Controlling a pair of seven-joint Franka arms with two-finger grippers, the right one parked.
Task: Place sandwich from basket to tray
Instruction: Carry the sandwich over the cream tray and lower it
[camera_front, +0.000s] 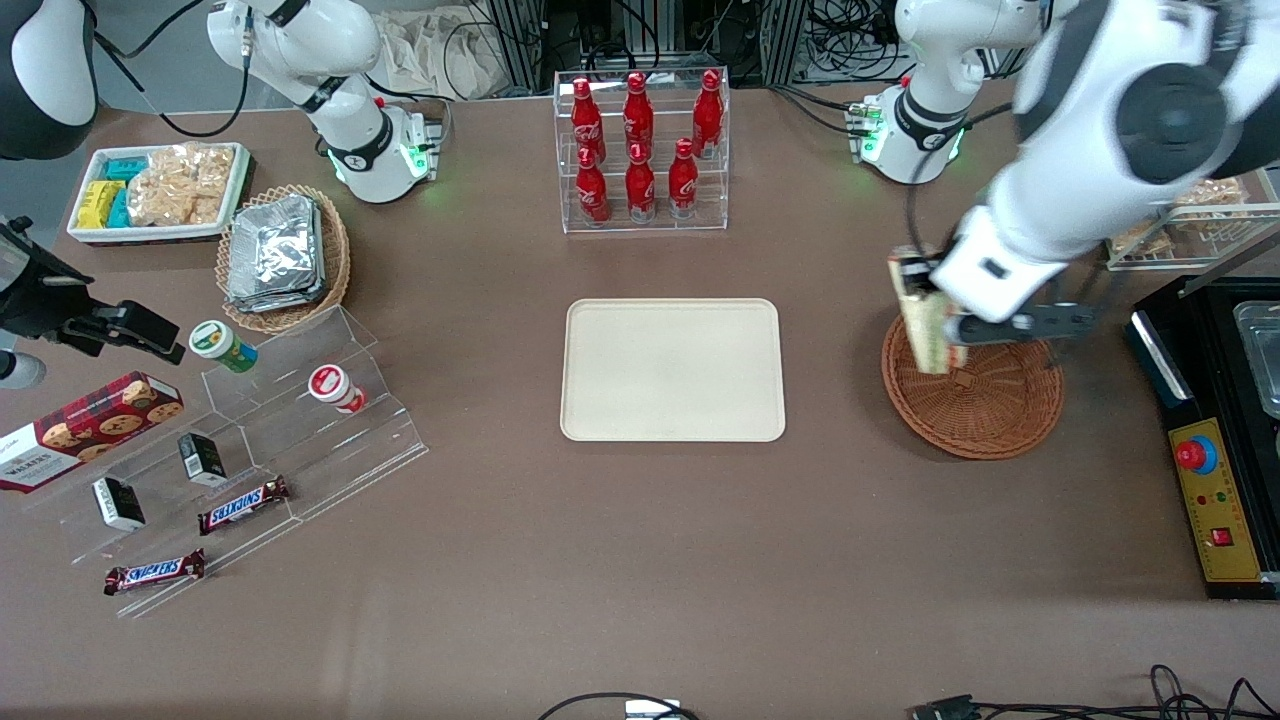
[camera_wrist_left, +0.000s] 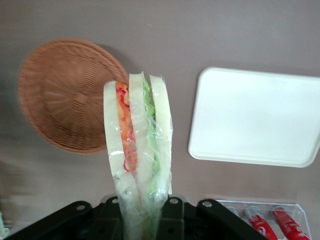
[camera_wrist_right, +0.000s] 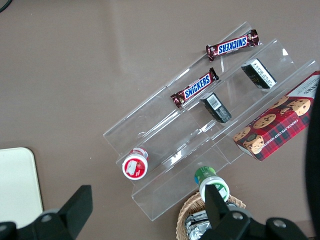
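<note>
My left gripper (camera_front: 938, 312) is shut on the sandwich (camera_front: 926, 338), a plastic-wrapped wedge of white bread with orange, red and green filling. It holds the sandwich upright above the rim of the reddish-brown wicker basket (camera_front: 985, 412), on the side toward the tray. The basket holds nothing else. The cream tray (camera_front: 672, 370) lies bare at the table's middle, beside the basket. In the left wrist view the sandwich (camera_wrist_left: 137, 150) stands up from the gripper (camera_wrist_left: 142, 222), with the basket (camera_wrist_left: 65, 100) and the tray (camera_wrist_left: 257, 117) below on either side of it.
A clear rack of red bottles (camera_front: 640, 150) stands farther from the front camera than the tray. A black box with a red button (camera_front: 1215, 440) and a wire rack (camera_front: 1190, 230) are at the working arm's end. A tan foil-packet basket (camera_front: 283, 255) and snack steps (camera_front: 250, 440) lie toward the parked arm's end.
</note>
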